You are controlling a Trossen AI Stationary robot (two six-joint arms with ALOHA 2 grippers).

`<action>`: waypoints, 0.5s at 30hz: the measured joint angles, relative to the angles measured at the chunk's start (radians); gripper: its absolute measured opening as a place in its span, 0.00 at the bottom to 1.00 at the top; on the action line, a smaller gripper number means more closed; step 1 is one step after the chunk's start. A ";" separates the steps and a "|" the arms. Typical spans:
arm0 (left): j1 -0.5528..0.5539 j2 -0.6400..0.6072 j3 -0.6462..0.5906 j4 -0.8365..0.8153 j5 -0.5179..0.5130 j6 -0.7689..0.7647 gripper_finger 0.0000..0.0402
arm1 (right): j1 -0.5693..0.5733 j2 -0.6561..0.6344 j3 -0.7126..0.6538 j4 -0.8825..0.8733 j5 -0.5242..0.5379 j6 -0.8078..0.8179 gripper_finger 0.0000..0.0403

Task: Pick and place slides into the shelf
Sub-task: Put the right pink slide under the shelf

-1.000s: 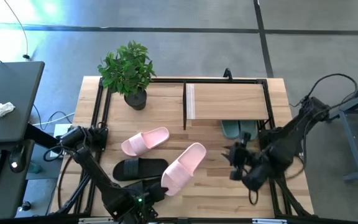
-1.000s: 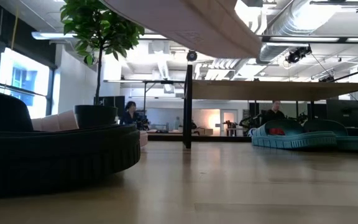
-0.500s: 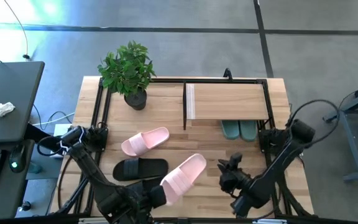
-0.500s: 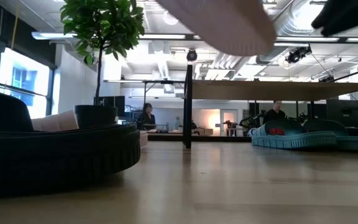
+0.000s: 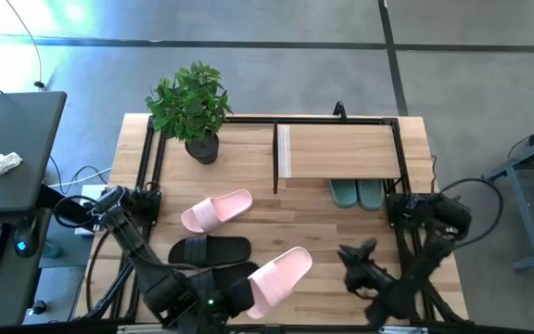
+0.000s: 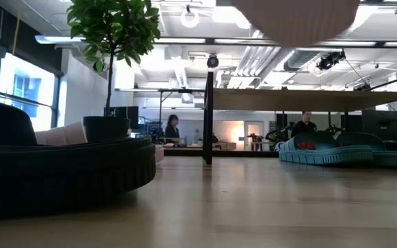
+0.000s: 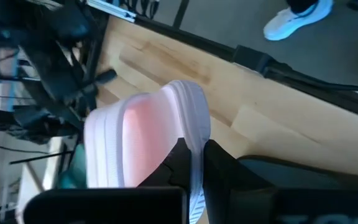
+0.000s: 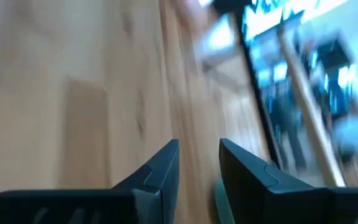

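High view: pale pink slide (image 5: 281, 276) with ribbed white edge, lifted.

Table (image 5: 248, 162) — plant (image 5: 193, 107), shelf (image 5: 341, 150), slides — pink (image 5: 216, 211), black (image 5: 209, 250)
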 joint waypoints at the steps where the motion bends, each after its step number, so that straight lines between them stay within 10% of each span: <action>1: 0.012 0.000 0.000 0.002 0.020 0.008 0.01 | 0.026 0.000 -0.004 0.015 0.047 0.010 0.26; 8: 0.073 0.000 0.000 0.064 0.105 0.102 0.01 | 0.061 -0.001 0.011 0.045 0.233 0.002 0.26; 15: 0.152 -0.004 0.000 0.074 0.188 0.128 0.01 | 0.061 -0.001 0.011 0.072 0.181 0.008 0.26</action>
